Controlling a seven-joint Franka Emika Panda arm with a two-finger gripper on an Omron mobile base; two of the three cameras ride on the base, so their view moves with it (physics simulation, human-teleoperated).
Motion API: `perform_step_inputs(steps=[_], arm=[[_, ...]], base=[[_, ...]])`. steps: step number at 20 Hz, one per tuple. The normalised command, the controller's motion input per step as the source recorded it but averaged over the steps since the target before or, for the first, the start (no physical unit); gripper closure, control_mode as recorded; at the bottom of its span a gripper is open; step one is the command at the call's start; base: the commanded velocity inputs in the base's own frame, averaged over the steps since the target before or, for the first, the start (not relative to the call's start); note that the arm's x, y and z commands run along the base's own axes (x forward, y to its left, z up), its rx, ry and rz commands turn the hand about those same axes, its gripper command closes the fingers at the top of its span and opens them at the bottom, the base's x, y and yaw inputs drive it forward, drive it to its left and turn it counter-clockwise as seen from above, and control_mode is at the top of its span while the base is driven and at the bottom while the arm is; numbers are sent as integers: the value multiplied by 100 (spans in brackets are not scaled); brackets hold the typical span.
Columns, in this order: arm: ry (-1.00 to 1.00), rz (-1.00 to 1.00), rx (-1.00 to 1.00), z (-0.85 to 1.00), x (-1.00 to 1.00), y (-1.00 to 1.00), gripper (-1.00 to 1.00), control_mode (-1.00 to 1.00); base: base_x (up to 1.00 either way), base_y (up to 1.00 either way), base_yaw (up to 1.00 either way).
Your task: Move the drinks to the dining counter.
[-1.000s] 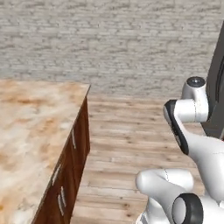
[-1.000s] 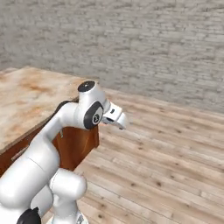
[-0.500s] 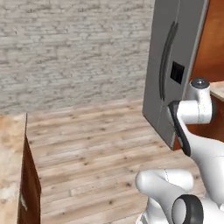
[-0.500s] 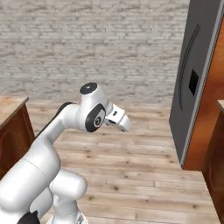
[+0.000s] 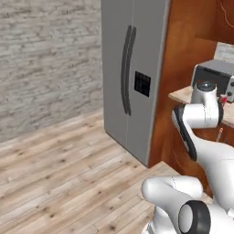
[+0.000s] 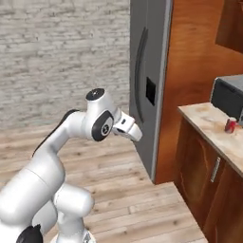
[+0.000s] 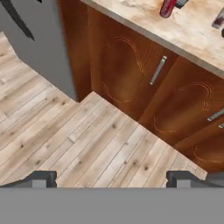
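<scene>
— Room: grey brick wall (image 5: 41,59), pale plank floor (image 5: 59,178), tall grey fridge (image 5: 132,73) set against a brown wood side panel (image 5: 176,77).

— Beyond the fridge?

— Marbled beige counter (image 6: 213,128) over brown cabinets (image 7: 127,65) with silver bar handles (image 7: 158,70). Dark-fronted appliance (image 6: 228,97) at the counter's back, probably a microwave; too blurred to confirm.

— Tool status?

— Gripper (image 7: 112,178) carried well above the floor, fingertips (image 7: 41,178) spread wide apart, nothing between them. Empty.

— Drinks?

— Small red can (image 6: 230,125) standing upright on the counter, well ahead of the gripper and above it in the hand view (image 7: 168,8). Seen beside the arm's upper joint in the left base view (image 5: 223,100). A second slim item (image 7: 218,18) further right of the can, cut by the frame edge; cannot tell which drink.

— Contact with anything?

— None. Well apart from can, cabinets and fridge.
</scene>
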Motion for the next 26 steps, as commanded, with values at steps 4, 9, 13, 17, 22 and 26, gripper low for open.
perform_step_inputs(steps=[4, 9, 13, 17, 22, 26], arm=[[0, 0, 0, 0, 0, 0, -100, 100], [0, 0, 0, 0, 0, 0, -100, 100], [0, 0, 0, 0, 0, 0, -100, 100], [0, 0, 0, 0, 0, 0, -100, 100], [0, 0, 0, 0, 0, 0, -100, 100], [0, 0, 0, 0, 0, 0, -100, 100]], base=[[25, -44, -77], [45, -31, -72], [100, 0, -30], [92, 0, -15], [53, 0, -28], [55, 1, -53]])
